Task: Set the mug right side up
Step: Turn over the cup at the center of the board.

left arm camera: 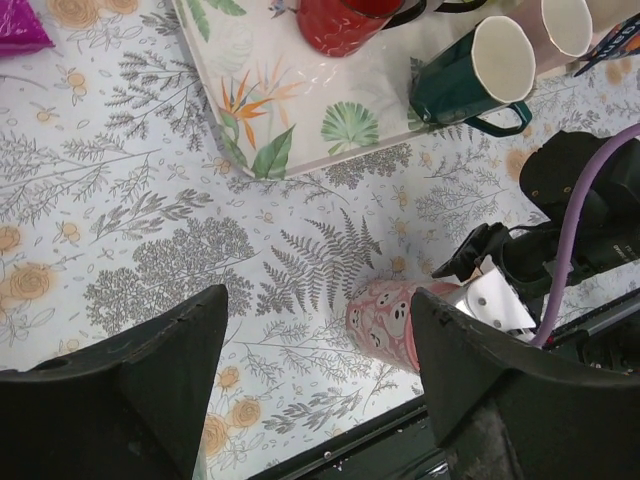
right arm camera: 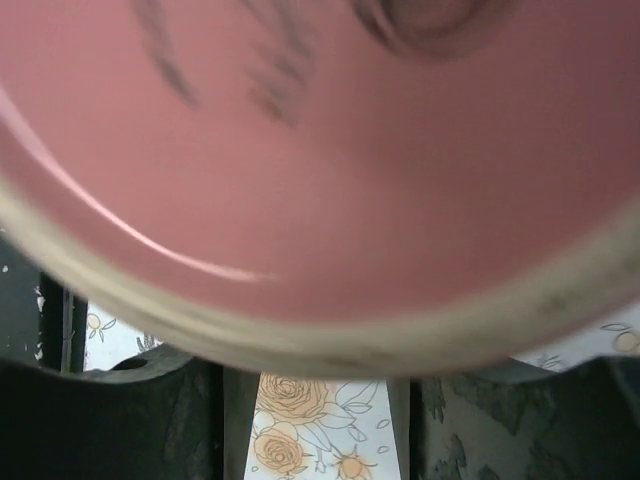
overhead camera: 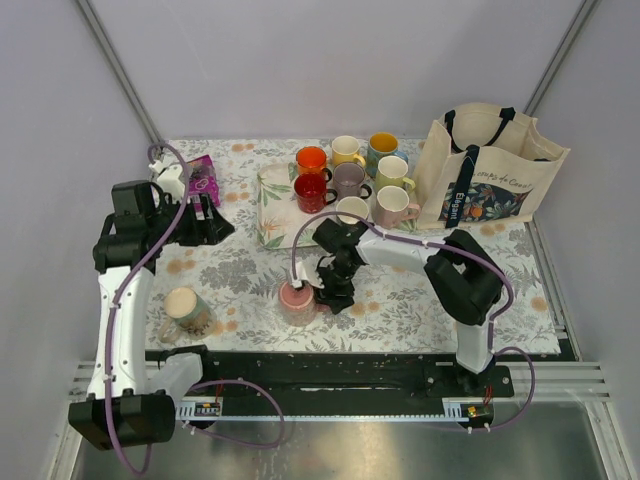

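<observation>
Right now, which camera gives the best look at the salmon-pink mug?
Top external: the mug is whole and in context on the tablecloth, beside the right gripper. Left wrist shows its side, partly hidden by that gripper. Right wrist is too close: only a blurred pink wall.

Top view: bright, even, soft light from above. Only faint, soft-edged shadows fall on the cloth (overhead camera: pixel 240 270), and everything is sharp from edge to edge.

Left wrist view: the cloth print is crisp. Pale glare ripples across the glossy tray (left arm camera: pixel 330 95). The left gripper (left arm camera: pixel 318 300) looms near-black in the foreground, with little detail.

Right wrist view: the mug (right arm camera: pixel 320 150) fills most of the frame, badly out of focus, with one thin curved highlight. The strip of cloth beneath it looks sharper.
</observation>
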